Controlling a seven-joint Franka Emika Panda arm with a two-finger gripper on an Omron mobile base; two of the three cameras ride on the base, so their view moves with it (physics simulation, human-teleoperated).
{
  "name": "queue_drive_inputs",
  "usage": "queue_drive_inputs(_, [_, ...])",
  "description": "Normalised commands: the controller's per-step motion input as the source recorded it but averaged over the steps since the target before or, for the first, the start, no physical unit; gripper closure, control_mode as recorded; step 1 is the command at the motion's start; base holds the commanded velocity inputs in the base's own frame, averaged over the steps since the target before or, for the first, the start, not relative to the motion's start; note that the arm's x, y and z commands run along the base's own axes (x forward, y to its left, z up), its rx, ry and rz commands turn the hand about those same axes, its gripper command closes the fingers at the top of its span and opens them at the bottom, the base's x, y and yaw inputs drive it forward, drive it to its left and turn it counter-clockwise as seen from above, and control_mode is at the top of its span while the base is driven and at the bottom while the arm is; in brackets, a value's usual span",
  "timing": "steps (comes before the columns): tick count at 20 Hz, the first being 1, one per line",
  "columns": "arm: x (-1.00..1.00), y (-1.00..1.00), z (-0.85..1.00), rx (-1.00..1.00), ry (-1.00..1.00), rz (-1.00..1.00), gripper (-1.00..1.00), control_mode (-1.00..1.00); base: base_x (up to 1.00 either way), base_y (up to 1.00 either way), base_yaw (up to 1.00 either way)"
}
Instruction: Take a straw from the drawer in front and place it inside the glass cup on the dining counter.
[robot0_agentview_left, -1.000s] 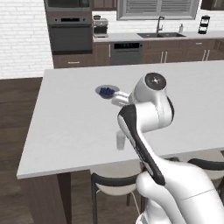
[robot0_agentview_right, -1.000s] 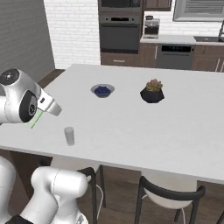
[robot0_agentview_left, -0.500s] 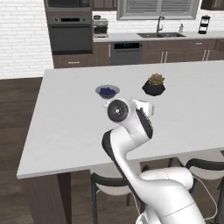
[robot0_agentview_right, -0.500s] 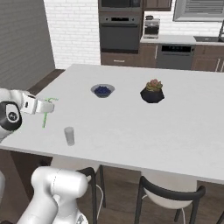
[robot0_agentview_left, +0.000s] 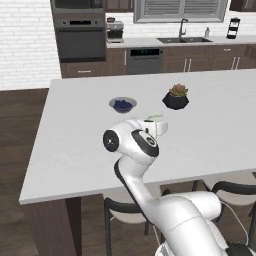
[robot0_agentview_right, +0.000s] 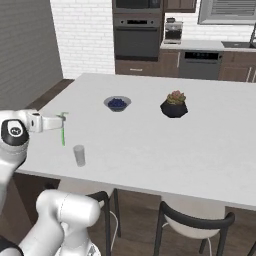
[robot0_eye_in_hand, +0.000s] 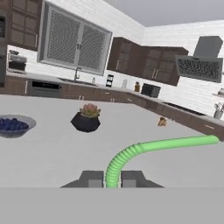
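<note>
Now the hand (robot0_agentview_right: 59, 120) is clamped on the straw (robot0_agentview_right: 63, 131), which hangs down from the fingers, above the table (robot0_agentview_right: 150, 145). It is up and a little left of the glass cup (robot0_agentview_right: 79, 155), probably to lower the straw in from above.

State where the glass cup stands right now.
In the right base view the glass cup stands near the dining counter's near-left corner, just right of and below the held straw.
</note>
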Motion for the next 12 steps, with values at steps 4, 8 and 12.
queue_drive_inputs(4, [0.11,0.05,-0.31,0.0,0.0,-0.1,1.0,-1.0,0.0,0.0,0.0])
queue_drive_inputs(8, [0.23,0.01,-0.28,0.0,0.0,-0.1,1.0,-1.0,0.0,0.0,0.0])
queue_drive_inputs(12, [0.51,0.0,-0.18,0.0,0.0,-0.08,1.0,-1.0,0.0,0.0,0.0])
